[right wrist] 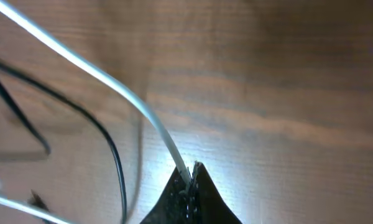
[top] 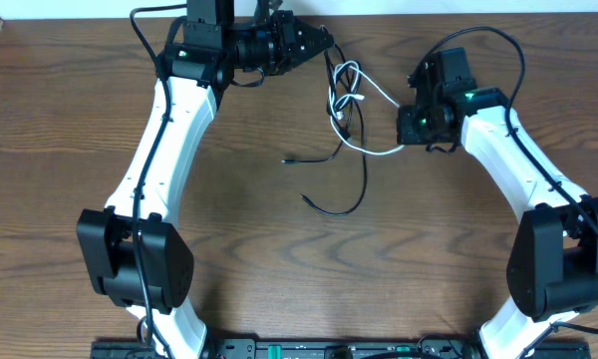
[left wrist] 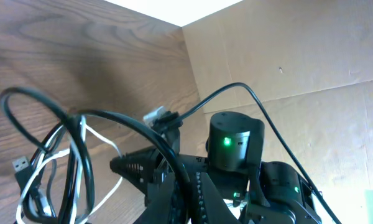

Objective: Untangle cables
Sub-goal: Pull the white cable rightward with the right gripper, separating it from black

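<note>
The white cable [top: 371, 151] and the black cable [top: 363, 184] are knotted together [top: 343, 95] at the far middle of the table. My left gripper [top: 326, 46] is shut on the black cable just above the knot. In the left wrist view the black cable [left wrist: 81, 155] runs into the jaws [left wrist: 188, 180], with white strands [left wrist: 102, 140] looped through it. My right gripper [top: 408, 138] is shut on the white cable to the right of the knot. In the right wrist view the white cable [right wrist: 112, 84] enters the closed jaws [right wrist: 191, 174]. The black cable's loose ends lie nearer the middle.
The wooden table [top: 80, 120] has a brown cardboard wall [left wrist: 311, 56] beyond its right edge. A small USB plug [left wrist: 20, 165] hangs at the tangle's left side. A black cable loop [right wrist: 115, 162] lies left of my right jaws.
</note>
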